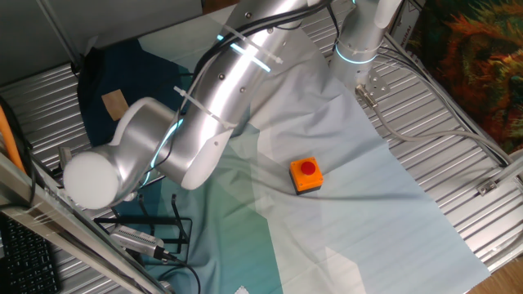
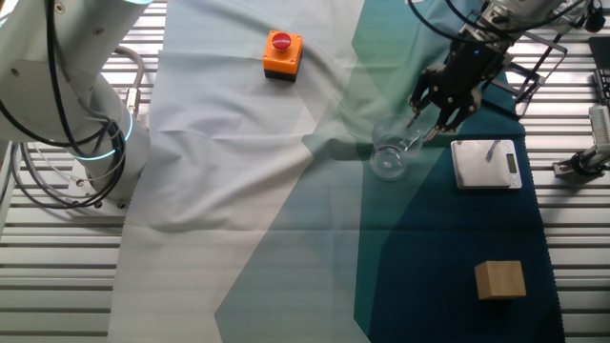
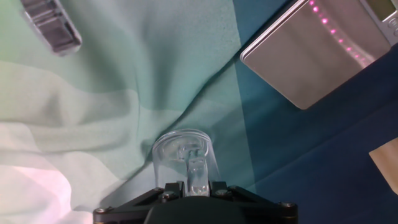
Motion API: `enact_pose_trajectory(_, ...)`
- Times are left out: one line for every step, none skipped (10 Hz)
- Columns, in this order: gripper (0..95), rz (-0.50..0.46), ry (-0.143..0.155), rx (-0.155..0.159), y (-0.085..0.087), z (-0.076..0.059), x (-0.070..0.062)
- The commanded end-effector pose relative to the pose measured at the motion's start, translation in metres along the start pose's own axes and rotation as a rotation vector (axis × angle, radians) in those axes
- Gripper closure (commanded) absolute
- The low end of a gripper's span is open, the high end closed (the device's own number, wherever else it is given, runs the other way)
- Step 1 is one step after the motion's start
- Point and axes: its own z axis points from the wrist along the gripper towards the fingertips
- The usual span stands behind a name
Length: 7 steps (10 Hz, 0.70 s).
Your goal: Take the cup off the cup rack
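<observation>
Though arm hides it elsewhere, fingers (image 3: 198,177) grip cup (image 3: 184,152).

A colourless clear cup (image 2: 389,160) is held above a cloth (image 2: 286,191) banded white, pale green, teal and dark blue, near an orange button box (image 2: 282,52) with a red button, a silver-grey scale (image 2: 485,164), a tan wooden block (image 2: 500,280), a black gripper (image 2: 434,107) and a black wire cup rack (image 1: 167,229).
</observation>
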Motion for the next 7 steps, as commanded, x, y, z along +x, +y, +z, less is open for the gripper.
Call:
enact_pose_trajectory(57.0, 0.004, -0.009, -0.005, 0.001, -0.002, -0.001)
enact_pose_trajectory(57.0, 0.005, -0.013, -0.008, 0.001, -0.004, -0.002)
enact_pose_trajectory(57.0, 0.007, -0.017, -0.012, 0.002, -0.006, -0.002)
enact_pose_trajectory(57.0, 0.008, -0.024, -0.017, 0.001, -0.011, -0.002)
enact_pose_trajectory(57.0, 0.018, -0.043, -0.023, 0.002, -0.016, 0.001)
enact_pose_trajectory(57.0, 0.026, -0.071, -0.029, 0.002, -0.019, 0.003)
enact_pose_trajectory(57.0, 0.031, -0.093, -0.024, 0.002, -0.021, 0.004)
